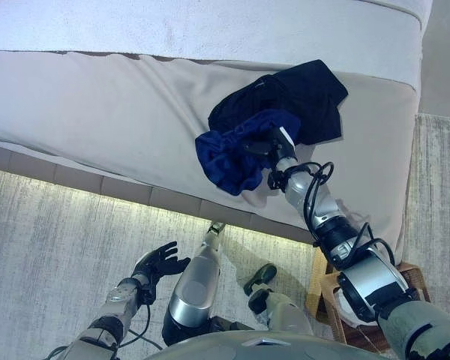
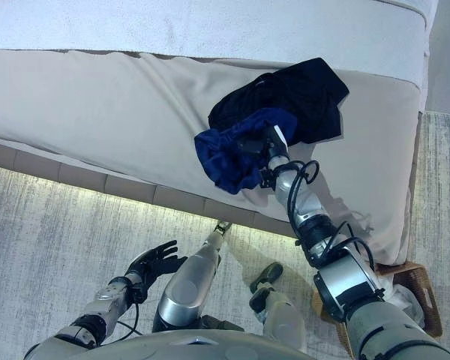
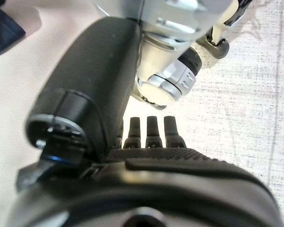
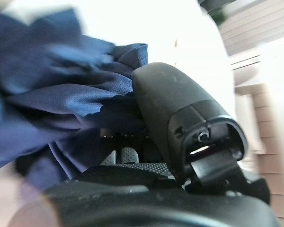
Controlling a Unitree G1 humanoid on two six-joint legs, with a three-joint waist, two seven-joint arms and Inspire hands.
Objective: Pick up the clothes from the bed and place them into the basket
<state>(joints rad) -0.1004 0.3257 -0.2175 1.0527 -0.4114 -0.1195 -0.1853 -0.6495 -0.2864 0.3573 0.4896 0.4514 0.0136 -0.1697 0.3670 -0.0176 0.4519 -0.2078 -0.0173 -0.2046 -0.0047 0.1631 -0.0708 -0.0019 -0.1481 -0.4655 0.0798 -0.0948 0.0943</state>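
A dark blue garment (image 1: pixel 226 159) lies bunched on the beige bed (image 1: pixel 97 105), against a black garment (image 1: pixel 304 96) just behind it. My right hand (image 1: pixel 267 145) is on the blue garment's right side. In the right wrist view the thumb (image 4: pixel 180 109) and curled fingers pinch the blue cloth (image 4: pixel 47 85). My left hand (image 1: pixel 159 262) hangs low over the floor in front of the bed, open and empty, with its fingers (image 3: pixel 151 132) straight. The wicker basket (image 2: pixel 414 291) stands on the floor at the lower right, partly hidden by my right arm.
The bed's padded front edge (image 1: pixel 120 187) runs across the view with a lit strip under it. A pale grey rug (image 1: pixel 45 240) covers the floor in front. A white cover (image 1: pixel 210 26) lies along the bed's far side.
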